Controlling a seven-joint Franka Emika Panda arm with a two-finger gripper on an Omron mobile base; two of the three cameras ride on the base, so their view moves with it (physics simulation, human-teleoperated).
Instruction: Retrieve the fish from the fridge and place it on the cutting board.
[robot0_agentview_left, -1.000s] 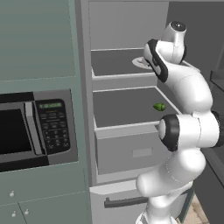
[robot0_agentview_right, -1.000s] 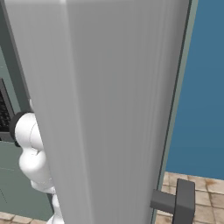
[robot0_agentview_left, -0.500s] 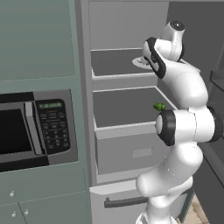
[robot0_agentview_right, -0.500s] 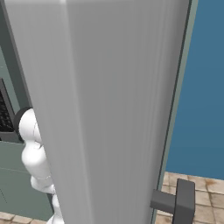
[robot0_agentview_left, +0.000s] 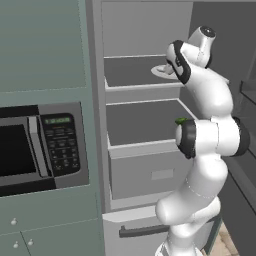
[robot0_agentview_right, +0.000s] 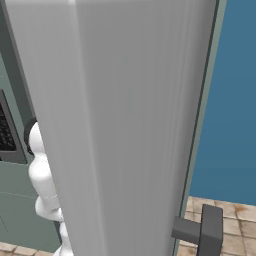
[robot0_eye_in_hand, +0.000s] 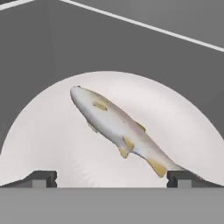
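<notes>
In the hand view the fish (robot0_eye_in_hand: 116, 127), slim and silvery-grey with yellowish fins, lies diagonally on a white plate (robot0_eye_in_hand: 52, 144) on a grey fridge shelf (robot0_eye_in_hand: 131, 48). My gripper (robot0_eye_in_hand: 113, 178) is open above it, one fingertip either side of the plate's near part, the right one by the tail. Nothing is held. The left base view shows the open fridge (robot0_agentview_left: 145, 125), and my arm reaches to its upper shelf where the plate (robot0_agentview_left: 161, 71) stands, partly hidden by the wrist. The cutting board is out of view.
A small green item (robot0_agentview_left: 181, 120) sits on the lower shelf, above a light-grey drawer (robot0_agentview_left: 150, 170) and a dark bar handle (robot0_agentview_left: 142, 231). A microwave (robot0_agentview_left: 35, 147) is to the left. The open fridge door (robot0_agentview_right: 125, 125) with its handle (robot0_agentview_right: 207, 232) blocks the right base view.
The elbow has risen a little and the wrist has shifted slightly over the plate. The jaws stay open and the fish has not moved.
</notes>
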